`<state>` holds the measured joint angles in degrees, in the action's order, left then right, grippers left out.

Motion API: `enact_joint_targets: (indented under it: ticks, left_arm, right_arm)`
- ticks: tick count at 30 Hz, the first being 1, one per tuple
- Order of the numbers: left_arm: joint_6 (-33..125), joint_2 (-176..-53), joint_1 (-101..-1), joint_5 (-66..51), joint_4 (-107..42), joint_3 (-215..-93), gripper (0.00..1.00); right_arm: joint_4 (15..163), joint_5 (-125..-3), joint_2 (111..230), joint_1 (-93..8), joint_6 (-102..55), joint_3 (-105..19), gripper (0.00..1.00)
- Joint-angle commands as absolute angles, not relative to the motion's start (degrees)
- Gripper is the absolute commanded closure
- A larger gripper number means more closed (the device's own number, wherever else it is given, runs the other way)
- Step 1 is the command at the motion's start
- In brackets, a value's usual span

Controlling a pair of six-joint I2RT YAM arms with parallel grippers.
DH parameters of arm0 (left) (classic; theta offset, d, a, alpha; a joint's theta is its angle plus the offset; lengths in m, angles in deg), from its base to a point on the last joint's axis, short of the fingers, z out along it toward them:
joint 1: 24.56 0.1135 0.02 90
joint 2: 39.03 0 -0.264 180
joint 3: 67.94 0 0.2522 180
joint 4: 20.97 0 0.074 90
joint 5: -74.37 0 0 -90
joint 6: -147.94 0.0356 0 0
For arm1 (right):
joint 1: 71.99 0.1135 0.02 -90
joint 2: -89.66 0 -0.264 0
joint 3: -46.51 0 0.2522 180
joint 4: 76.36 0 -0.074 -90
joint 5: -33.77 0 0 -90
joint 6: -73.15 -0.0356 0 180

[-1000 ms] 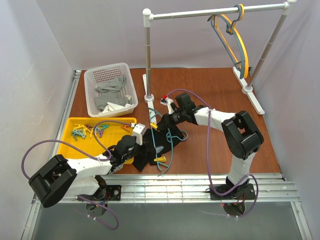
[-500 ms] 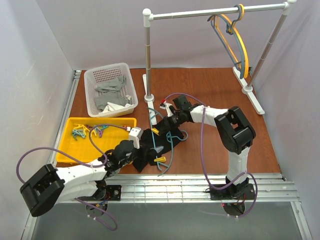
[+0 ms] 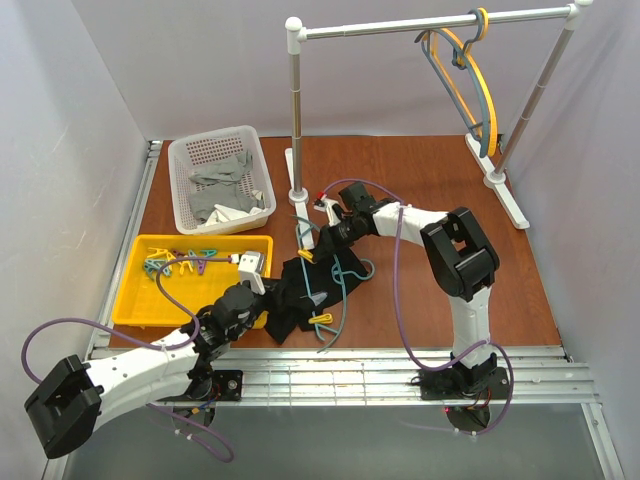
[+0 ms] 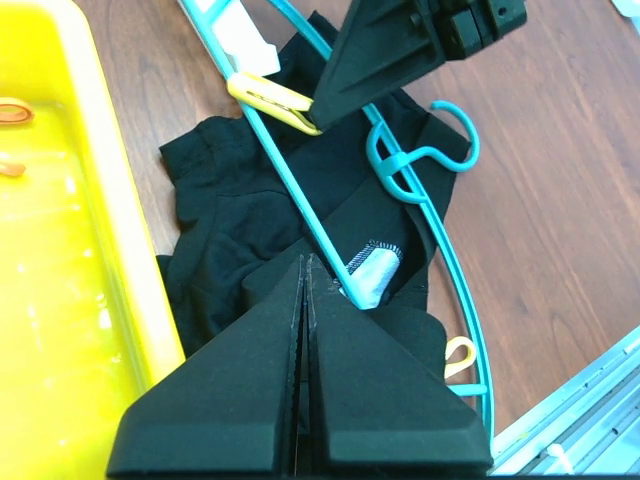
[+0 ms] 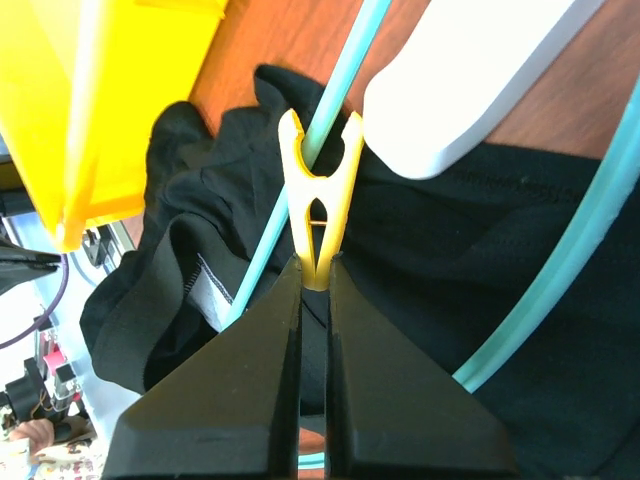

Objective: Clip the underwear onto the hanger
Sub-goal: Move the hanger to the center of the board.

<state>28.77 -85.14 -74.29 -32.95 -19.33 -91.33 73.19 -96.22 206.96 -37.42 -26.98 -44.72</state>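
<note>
The black underwear (image 3: 296,305) lies crumpled at the table's near edge, under the teal hanger (image 3: 338,285). My left gripper (image 3: 272,295) is shut, its tips (image 4: 304,262) empty above the underwear (image 4: 230,210) beside a white label. My right gripper (image 3: 308,252) is shut on the tail of a yellow clip (image 5: 318,190). The clip's open mouth straddles the hanger's bar (image 5: 345,80) over the black fabric (image 5: 480,260). The left wrist view shows the right gripper (image 4: 322,100) and that clip (image 4: 268,97). A second yellow clip (image 4: 458,352) sits on the hanger's lower bar (image 4: 455,290).
A yellow tray (image 3: 140,300) with several loose clips lies left of the underwear. A white basket (image 3: 190,150) of grey cloths stands behind it. A white rack (image 3: 294,110) holds a yellow and a grey-blue hanger (image 3: 470,90); its base foot (image 5: 480,70) is close to my right gripper.
My left arm's elbow swung out to the left while its gripper drew back from the underwear. My right gripper shifted slightly left with the yellow clip along the hanger bar.
</note>
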Motion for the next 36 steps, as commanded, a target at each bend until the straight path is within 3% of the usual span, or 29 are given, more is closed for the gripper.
enact_joint_targets:
  ticks: [1, 22, 36]
  left_arm:
    - [28.4, -84.6, -74.4, -35.0, -21.0, -90.5, 1.00]
    - [28.9, -81.9, -74.5, -34.1, -20.5, -89.3, 1.00]
    - [28.9, -78.6, -74.4, -33.4, -20.4, -87.9, 1.00]
  right_arm:
    - [69.9, -93.8, 206.0, -37.6, -25.9, -45.8, 0.99]
    - [59.1, -95.3, 213.8, -37.6, -20.0, -60.4, 0.99]
    - [53.8, -93.0, 216.0, -37.6, -17.2, -62.2, 0.99]
